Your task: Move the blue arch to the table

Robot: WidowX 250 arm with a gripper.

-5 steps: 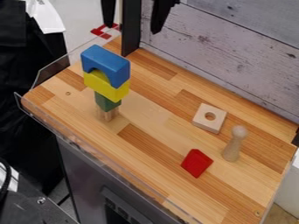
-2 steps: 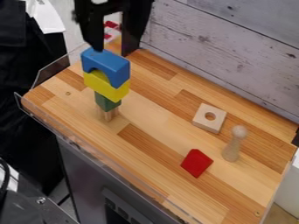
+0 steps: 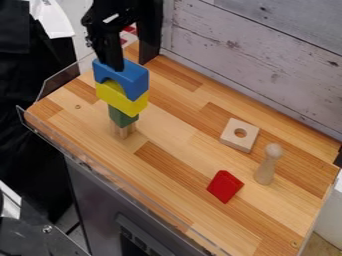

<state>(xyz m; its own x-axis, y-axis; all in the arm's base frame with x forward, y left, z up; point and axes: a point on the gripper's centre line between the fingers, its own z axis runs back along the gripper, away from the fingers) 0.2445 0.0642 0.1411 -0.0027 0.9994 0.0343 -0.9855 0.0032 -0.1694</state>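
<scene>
Gripper sat open at eleven o'clock of the view, fingers spread, over the top of the stack; couldn't tell if they touched anything. Blue arch was the top piece, upright, on the yellow block, with the green block and a pale wooden base below. Step in hand looked like lining up the grasp. Good technique called for centring the arch between the fingers, squaring them to its sides, and sinking just enough to hold the blue piece only; too deep likely meant catching the yellow one. Close had to be slow and even, since a one-sided push could have toppled the narrow tower. Lift needed to go straight up until the arch's feet cleared the yellow block, then swing toward five o'clock. Set-down on the desk wanted both feet level before release, short of the red block at five o'clock and away from the holed block and peg near three to four.
</scene>
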